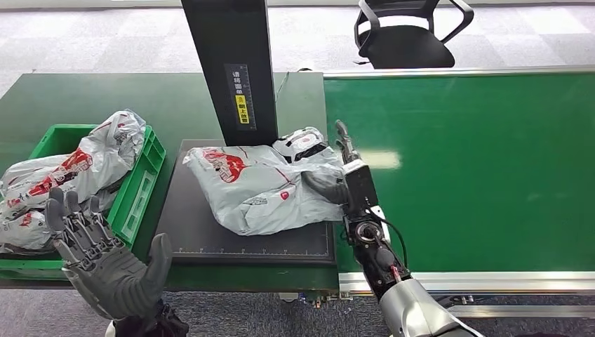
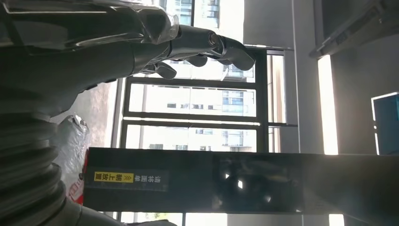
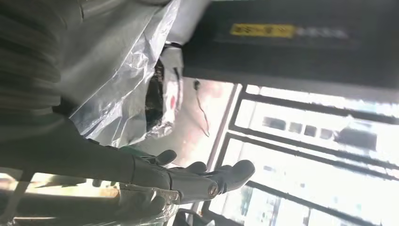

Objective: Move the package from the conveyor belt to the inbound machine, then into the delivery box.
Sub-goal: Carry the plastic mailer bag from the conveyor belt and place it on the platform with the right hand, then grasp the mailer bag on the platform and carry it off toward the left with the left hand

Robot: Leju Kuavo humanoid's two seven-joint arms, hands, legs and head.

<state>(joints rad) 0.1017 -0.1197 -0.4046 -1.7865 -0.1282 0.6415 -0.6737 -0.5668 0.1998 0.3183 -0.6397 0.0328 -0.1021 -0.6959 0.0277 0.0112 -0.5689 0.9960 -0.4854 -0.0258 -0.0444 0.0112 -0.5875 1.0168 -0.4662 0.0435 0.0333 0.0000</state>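
Observation:
A grey package (image 1: 259, 186) with red print lies flat on the black platform (image 1: 210, 246) of the inbound machine, under its dark column (image 1: 235, 70). My right hand (image 1: 344, 175) is at the package's right edge. Its thumb rests on the plastic and its fingers (image 3: 207, 181) are stretched out straight, beside the crinkled package (image 3: 117, 70). The package's far corner is printed white and black. My left hand (image 1: 105, 256) hovers palm forward with fingers spread, in front of the green delivery box (image 1: 140, 189). It holds nothing.
The green box holds several grey packages (image 1: 63, 172). The green conveyor belt (image 1: 477, 175) runs along the right, with a metal rail at its near edge. A black office chair (image 1: 407, 35) stands on the carpet behind the belt.

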